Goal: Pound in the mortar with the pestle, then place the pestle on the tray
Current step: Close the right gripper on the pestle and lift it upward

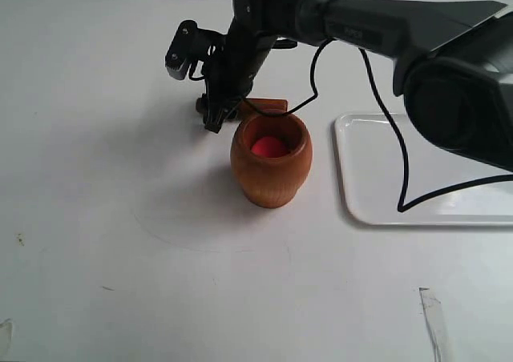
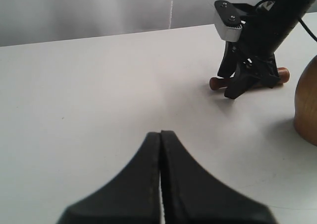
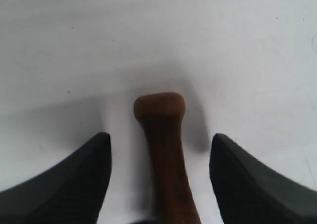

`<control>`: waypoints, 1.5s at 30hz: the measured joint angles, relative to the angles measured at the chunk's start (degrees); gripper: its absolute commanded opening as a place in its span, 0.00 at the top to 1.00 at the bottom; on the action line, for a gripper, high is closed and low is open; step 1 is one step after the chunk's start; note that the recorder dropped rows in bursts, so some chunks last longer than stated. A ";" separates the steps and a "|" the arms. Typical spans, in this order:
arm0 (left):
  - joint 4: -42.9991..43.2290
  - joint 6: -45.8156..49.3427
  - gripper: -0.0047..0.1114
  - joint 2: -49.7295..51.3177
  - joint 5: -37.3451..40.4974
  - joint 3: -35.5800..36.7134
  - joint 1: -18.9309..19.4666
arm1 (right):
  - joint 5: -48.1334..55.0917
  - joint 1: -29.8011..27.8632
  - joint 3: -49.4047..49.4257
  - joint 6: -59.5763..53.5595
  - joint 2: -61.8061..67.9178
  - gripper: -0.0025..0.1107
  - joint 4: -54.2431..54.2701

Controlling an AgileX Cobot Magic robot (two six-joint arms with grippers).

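Note:
The reddish-brown mortar (image 1: pixel 271 162) stands upright mid-table, a red ball (image 1: pixel 270 146) showing in its mouth. Just behind it the dark-brown pestle (image 1: pixel 268 104) lies flat on the table. My right gripper (image 1: pixel 215 115) has reached across and hangs low over it, open. In the right wrist view the pestle's knob end (image 3: pixel 159 107) lies between the spread fingers of the right gripper (image 3: pixel 161 135), with a gap on each side. The left wrist view shows that gripper (image 2: pixel 247 80) straddling the pestle (image 2: pixel 216 83), beside the mortar's edge (image 2: pixel 307 105). My left gripper (image 2: pixel 161 133) is shut and holds nothing. The white tray (image 1: pixel 346 170) sits right of the mortar.
The right arm's black cable (image 1: pixel 401 170) loops down over the tray. A strip of tape (image 1: pixel 433 318) marks the table near the front right edge.

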 measured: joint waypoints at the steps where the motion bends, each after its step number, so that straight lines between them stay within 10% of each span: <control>1: 0.00 0.00 0.96 0.00 0.00 0.00 0.00 | 0.00 0.00 0.00 0.00 0.10 0.55 0.00; 24: 0.00 0.00 0.96 0.00 0.00 0.00 0.00 | 0.12 0.00 -0.05 0.00 0.10 0.98 -2.92; 45: 0.00 0.00 0.96 0.00 0.00 0.00 0.00 | -0.78 0.00 -0.05 6.95 -17.39 0.98 -4.01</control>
